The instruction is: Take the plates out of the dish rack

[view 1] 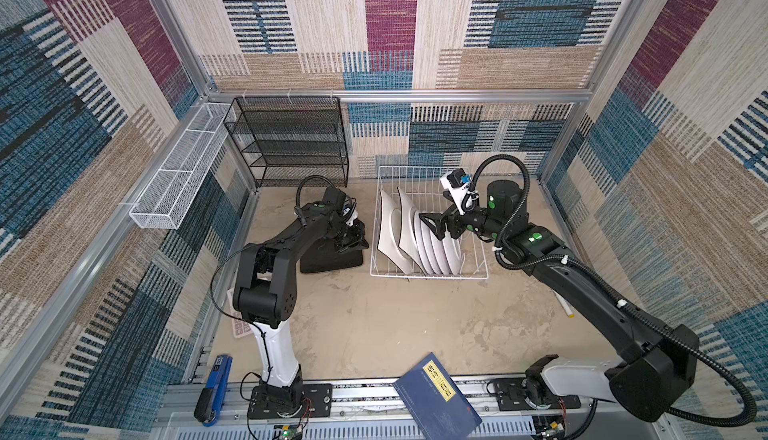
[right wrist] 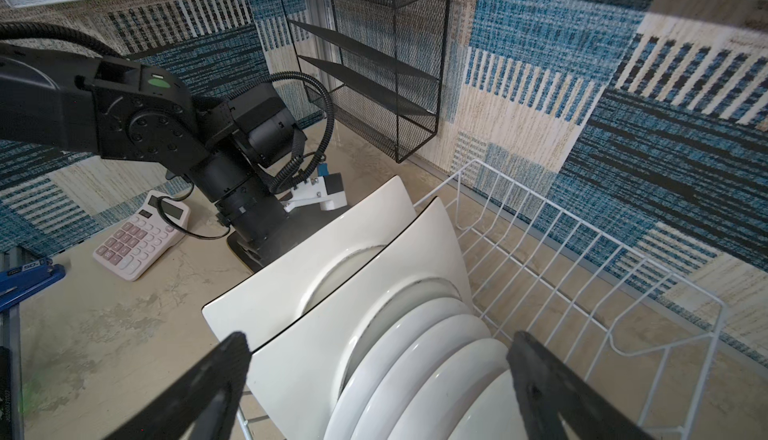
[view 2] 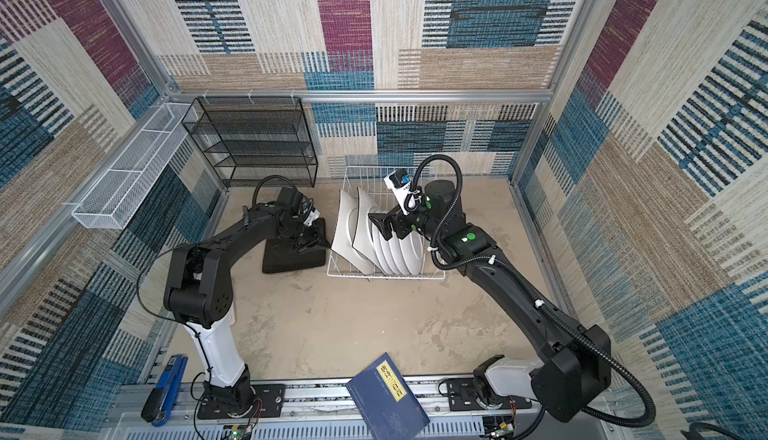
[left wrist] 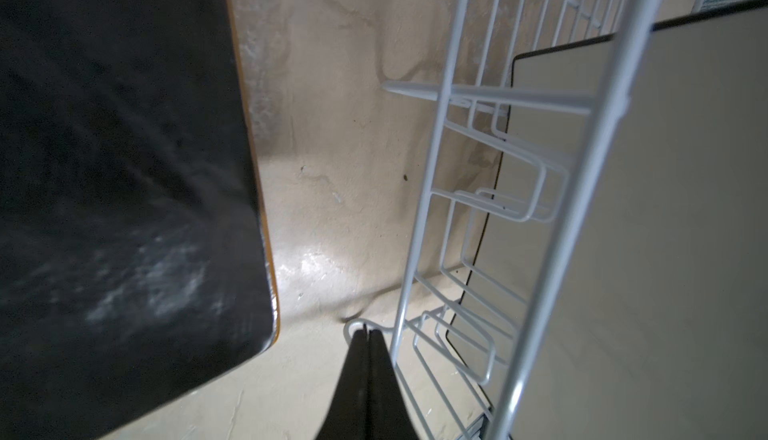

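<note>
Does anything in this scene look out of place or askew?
Yes. The blue book lies crooked at the front edge, overhanging the metal rail. One square plate lies black back up beside the white wire dish rack.

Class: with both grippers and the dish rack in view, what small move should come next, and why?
Probably bring the left gripper to the nearest upright plate and open it to grasp. The right gripper's jaws stand wide open above the plates in the dish rack, while the left gripper is shut and empty beside the rack, next to a black-backed square plate lying face down.
</note>
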You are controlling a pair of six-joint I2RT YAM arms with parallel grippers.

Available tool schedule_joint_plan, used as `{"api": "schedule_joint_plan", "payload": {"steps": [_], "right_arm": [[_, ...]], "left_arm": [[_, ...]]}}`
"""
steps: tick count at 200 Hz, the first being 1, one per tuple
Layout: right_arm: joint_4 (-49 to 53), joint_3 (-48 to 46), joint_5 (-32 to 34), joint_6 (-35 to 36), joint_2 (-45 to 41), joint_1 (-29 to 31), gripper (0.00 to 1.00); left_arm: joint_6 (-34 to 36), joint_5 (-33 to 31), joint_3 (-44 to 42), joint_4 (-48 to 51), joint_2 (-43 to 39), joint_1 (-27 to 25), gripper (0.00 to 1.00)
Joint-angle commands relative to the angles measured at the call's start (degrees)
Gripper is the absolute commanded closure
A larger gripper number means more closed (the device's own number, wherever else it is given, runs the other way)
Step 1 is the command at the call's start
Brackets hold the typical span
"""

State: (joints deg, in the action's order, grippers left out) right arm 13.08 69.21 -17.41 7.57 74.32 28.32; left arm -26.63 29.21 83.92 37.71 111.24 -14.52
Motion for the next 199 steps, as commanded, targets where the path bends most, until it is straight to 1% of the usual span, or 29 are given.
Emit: {"api": "schedule_joint_plan", "payload": {"steps": [1, 29, 56, 96, 141, 163, 177, 199], "right_arm": [[-1.92, 0.05, 0.77, -0.33, 0.2, 0.07, 0.01], [-1.64, -0.04, 1.64, -0.15, 0.03, 0.03, 0.01], [-1.45, -0.56, 2.26, -0.1, -0.42, 0.1, 0.01], [-1.57, -0.05, 2.03, -0.36, 0.1, 0.08, 0.01], [-1.85, 0.02, 1.77, -0.48, 0.38, 0.05, 0.01], [-1.94, -0.06, 1.68, -0.54, 0.38, 0.03, 0.01], [-2.01, -0.19, 1.69, -0.47, 0.47, 0.11, 0.01], [-2.19, -0.28, 1.59, -0.68, 0.4, 0.07, 0.01]], "left_arm": [[-2.43, -0.84, 1.47, -1.2, 2.04, -0.76, 1.0], [-3.41, -1.62, 1.47, -0.56, 4.24, -0.83, 1.0], [-2.86, -1.51, 1.0, 0.04, 5.54, -1.02, 1.0], [-0.48, -3.95, 1.12, 3.24, 5.92, -1.02, 1.0], [0.32, -2.8, 1.86, 5.29, 6.8, -1.1, 1.0], [0.69, -3.33, 1.9, 5.81, 6.9, -1.12, 1.0], [1.23, -4.73, 2.28, 7.04, 6.97, -1.12, 1.0], [1.67, -4.56, 1.75, 7.27, 6.65, -1.12, 1.0]]}}
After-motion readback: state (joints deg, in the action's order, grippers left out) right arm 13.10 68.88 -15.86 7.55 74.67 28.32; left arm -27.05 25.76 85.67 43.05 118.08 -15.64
